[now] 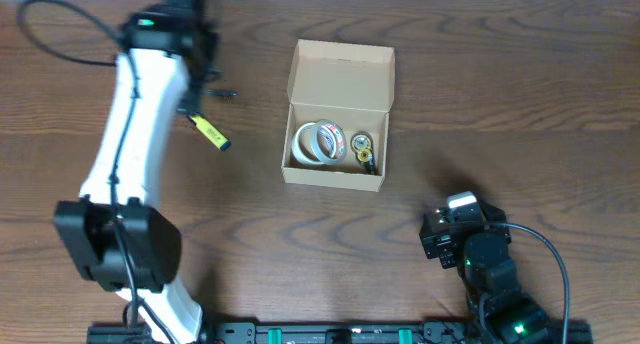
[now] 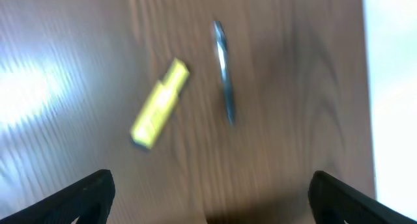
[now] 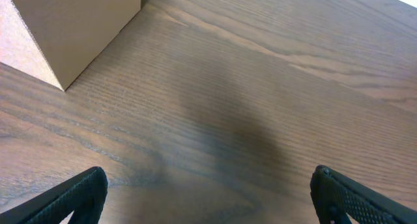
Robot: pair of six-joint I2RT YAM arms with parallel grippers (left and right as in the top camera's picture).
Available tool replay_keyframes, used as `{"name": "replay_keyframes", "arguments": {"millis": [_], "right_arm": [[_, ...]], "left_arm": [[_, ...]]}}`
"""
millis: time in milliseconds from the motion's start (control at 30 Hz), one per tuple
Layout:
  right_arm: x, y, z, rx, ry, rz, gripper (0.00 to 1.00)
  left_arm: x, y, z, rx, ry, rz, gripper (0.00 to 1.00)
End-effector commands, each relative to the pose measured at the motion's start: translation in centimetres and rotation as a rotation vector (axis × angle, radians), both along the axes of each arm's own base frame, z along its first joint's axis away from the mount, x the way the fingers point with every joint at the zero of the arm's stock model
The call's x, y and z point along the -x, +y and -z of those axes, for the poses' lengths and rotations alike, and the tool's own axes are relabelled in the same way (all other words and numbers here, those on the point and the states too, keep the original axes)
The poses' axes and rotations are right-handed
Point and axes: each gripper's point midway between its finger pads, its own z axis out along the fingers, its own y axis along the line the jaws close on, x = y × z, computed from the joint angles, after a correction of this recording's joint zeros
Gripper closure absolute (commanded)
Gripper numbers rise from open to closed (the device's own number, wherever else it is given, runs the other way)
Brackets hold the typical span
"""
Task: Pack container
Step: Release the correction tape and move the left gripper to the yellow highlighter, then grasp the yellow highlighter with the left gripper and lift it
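Note:
The light-tan cardboard container (image 1: 338,114) stands open mid-table with its flap lid up at the back; its corner also shows in the right wrist view (image 3: 65,28). Inside lie tape rolls (image 1: 318,142) and a small dark-and-yellow item (image 1: 362,150). A yellow marker (image 1: 211,132) and a dark pen (image 1: 218,93) lie on the table left of the container; both also show, blurred, in the left wrist view: marker (image 2: 159,103), pen (image 2: 223,71). My left gripper (image 2: 207,198) is open and empty above them. My right gripper (image 3: 210,195) is open and empty, at the front right of the container.
The wood table's far edge (image 2: 391,87) runs close behind the pen. A black cable (image 1: 60,29) loops at the back left. The left arm (image 1: 135,144) stretches along the table's left side.

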Motion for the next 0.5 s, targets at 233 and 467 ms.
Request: {"name": "replay_keyframes", "arguments": {"millis": [233,467], "right_arm": [[0.0,-0.3,0.0,0.002,-0.005,0.012,0.01],[0.0,-0.3,0.0,0.001,-0.005,0.012,0.01]], "left_arm": [[0.2,3.1,10.2,0.057,0.286,0.165,0.04],[0.4,1.8,15.2,0.135,0.385,0.274,0.01]]}}
